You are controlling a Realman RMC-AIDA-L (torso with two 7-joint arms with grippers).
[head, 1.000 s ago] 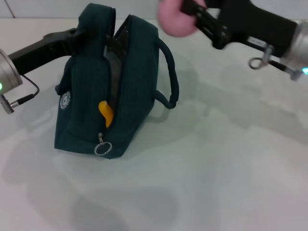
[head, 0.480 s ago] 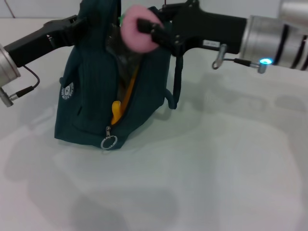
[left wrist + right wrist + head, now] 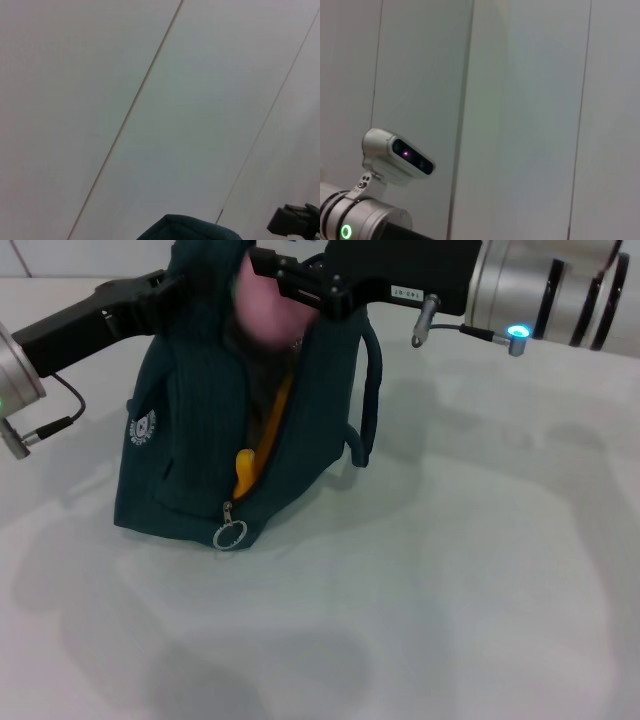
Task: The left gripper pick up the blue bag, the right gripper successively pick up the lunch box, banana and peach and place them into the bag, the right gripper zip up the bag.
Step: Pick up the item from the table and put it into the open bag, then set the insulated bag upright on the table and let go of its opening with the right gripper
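**Peach entering the open bag**

The dark blue bag (image 3: 190, 440) is standing upright, its zip gaping. A yellow banana (image 3: 243, 472) is showing inside the slit. The pink peach (image 3: 262, 308) is dropping into its top opening.

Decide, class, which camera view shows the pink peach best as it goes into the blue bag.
The head view: the peach drops from the right tool at the open top of the blue bag, which the left tool holds up. The left wrist view shows only a corner of the bag; the right wrist view shows wall, no peach.
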